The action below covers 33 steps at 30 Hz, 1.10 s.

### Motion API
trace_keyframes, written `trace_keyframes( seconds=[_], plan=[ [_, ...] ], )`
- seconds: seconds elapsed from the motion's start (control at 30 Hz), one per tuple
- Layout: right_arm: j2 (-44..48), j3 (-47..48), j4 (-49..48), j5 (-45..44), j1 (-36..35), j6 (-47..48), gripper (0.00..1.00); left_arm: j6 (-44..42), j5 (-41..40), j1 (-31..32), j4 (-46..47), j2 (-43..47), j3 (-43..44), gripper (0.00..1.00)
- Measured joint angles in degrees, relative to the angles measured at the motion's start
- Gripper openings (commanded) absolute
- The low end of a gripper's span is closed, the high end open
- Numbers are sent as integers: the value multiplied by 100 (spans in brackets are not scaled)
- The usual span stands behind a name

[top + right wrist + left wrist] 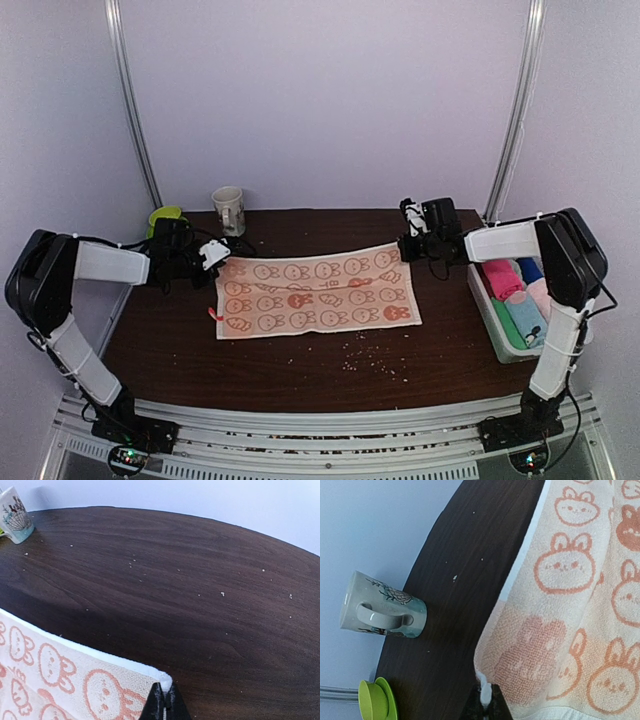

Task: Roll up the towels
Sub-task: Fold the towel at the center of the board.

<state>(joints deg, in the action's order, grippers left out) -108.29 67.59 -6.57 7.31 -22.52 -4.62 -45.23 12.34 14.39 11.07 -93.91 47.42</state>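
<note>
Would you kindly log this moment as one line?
left gripper: shut on towel corner | right gripper: shut on towel corner | towel: spread open, unrolled

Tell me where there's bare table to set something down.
Bare: the strip between the bunny towel and the table's near edge, only crumbs; and the far strip behind the towel, right of the mug. Crowded: mug and green object far left, bin of rolls at right.
</note>
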Motion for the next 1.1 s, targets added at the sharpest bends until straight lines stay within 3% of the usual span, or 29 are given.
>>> trace_keyframes(
  seconds=[0.47, 0.77, 1.1],
  plan=[
    [-610, 575, -26, -442, 15, 15, 0, 219, -592, 0, 599, -651, 262, 3],
    [-872, 870, -201, -424, 15, 98, 0, 232, -750, 0, 772, -905, 293, 9],
    [-866, 612, -402, -238, 17, 308, 0, 96, -678, 0, 1117, -758, -116, 7]
  ],
)
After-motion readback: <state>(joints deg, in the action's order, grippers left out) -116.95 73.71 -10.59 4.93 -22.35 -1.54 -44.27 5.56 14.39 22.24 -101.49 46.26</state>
